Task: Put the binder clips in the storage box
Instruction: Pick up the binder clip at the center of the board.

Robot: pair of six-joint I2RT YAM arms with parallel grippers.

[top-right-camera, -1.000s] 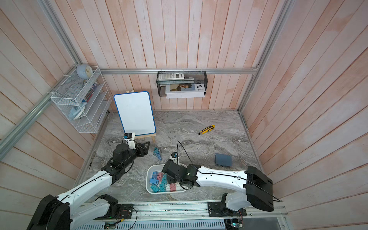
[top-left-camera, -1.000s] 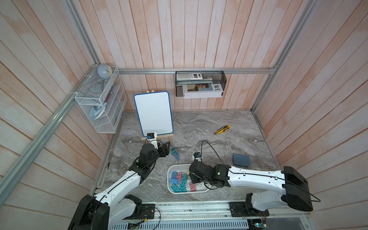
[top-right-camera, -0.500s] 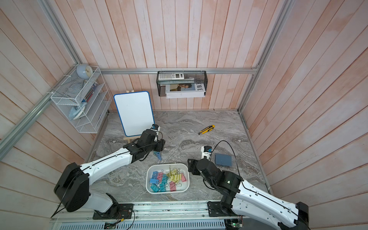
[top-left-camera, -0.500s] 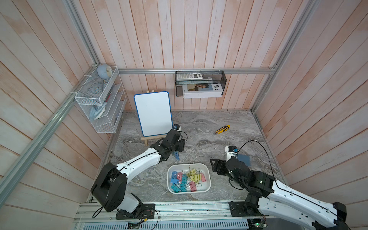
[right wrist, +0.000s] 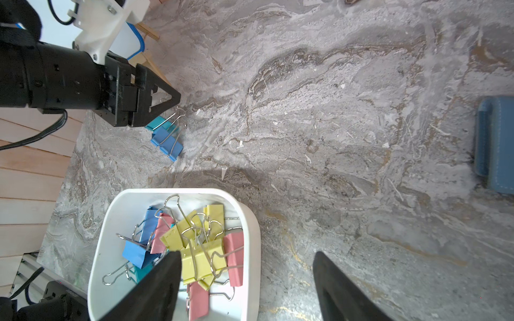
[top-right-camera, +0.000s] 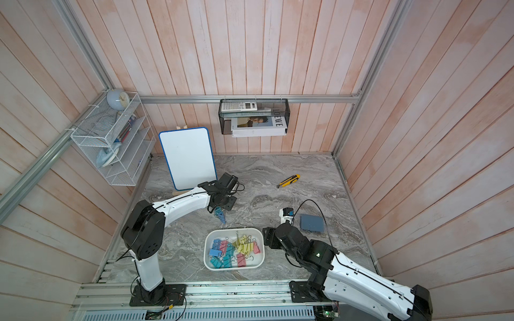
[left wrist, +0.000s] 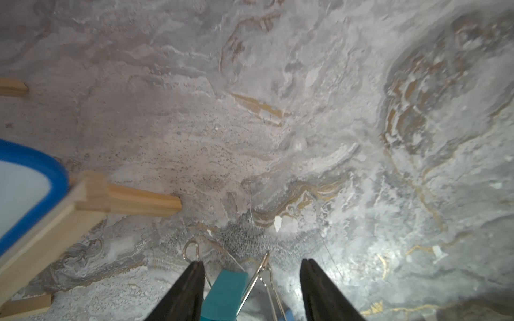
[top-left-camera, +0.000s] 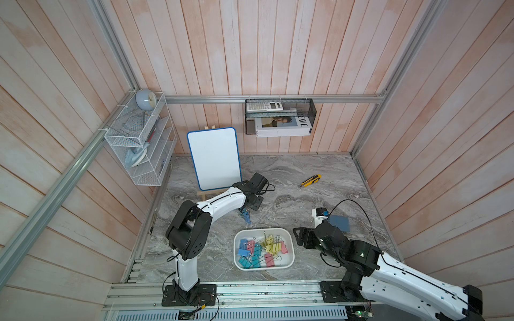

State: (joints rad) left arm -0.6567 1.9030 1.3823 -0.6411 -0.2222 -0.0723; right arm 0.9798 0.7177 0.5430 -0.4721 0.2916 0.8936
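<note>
Two binder clips lie together on the marble, a teal one point(right wrist: 156, 123) and a blue one point(right wrist: 167, 142); both top views show them as a small heap point(top-left-camera: 246, 217) point(top-right-camera: 221, 217). My left gripper point(left wrist: 251, 262) point(top-left-camera: 244, 211) is lowered over the teal clip point(left wrist: 226, 293), open, with the clip between its fingers and a gap on one side. The white storage box point(top-left-camera: 263, 230) point(top-right-camera: 233, 229) point(right wrist: 251, 222) holds several clips point(top-left-camera: 261, 250) point(right wrist: 194, 244). My right gripper point(right wrist: 246, 257) point(top-left-camera: 299, 239) hangs open and empty over the box's right rim.
A whiteboard on a wooden easel point(top-left-camera: 214, 158) stands just behind my left gripper. A yellow-and-black utility knife point(top-left-camera: 310, 180) lies toward the back. A blue-grey pad point(top-left-camera: 338, 223) sits right of my right wrist. A wire rack point(top-left-camera: 141, 150) and a mesh basket point(top-left-camera: 279, 116) hang on the walls.
My right gripper has opened and drawn back from inside the box to its right rim. My left arm has reached forward and come down around the teal clip, its jaws narrowing.
</note>
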